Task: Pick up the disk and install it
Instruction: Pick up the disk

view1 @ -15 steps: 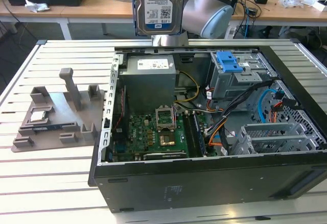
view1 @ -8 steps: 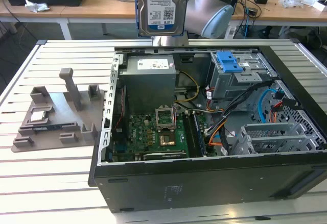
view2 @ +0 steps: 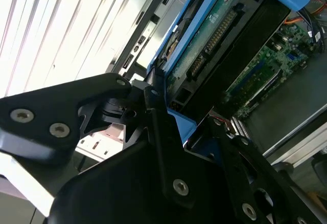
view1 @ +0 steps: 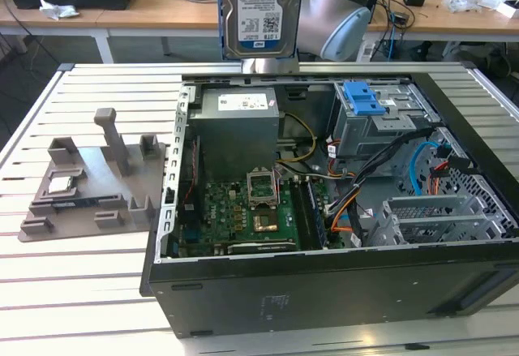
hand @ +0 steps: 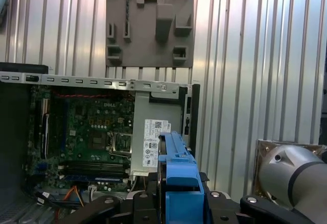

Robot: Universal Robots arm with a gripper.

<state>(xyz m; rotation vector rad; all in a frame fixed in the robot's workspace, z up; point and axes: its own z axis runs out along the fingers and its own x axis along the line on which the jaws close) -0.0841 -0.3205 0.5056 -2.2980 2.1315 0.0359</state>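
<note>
The gripper has the disk clamped between its fingers, which press in on the two opposite sides of the blue frame with no gap to be seen. The disk hangs on edge, its labelled face towards the exterior view, and most of its body reaches out past the fingertips. It is held in the air, well clear of everything, over the open computer case. Far beyond the fingertips lie the power supply and the motherboard, and off to the side sits the drive cage with its blue bracket. I judge the disk to be dense and heavy for its size, wholly stiff, and easily hurt by a knock or a drop. Its underside is a bare green circuit board with a connector row, a face no finger should touch. The plastic frame is the right place to grip, on the long edges near the middle so the weight balances. That plastic looks smooth and may give a little, so the disk might slide or tilt between the fingers if it meets resistance
</note>
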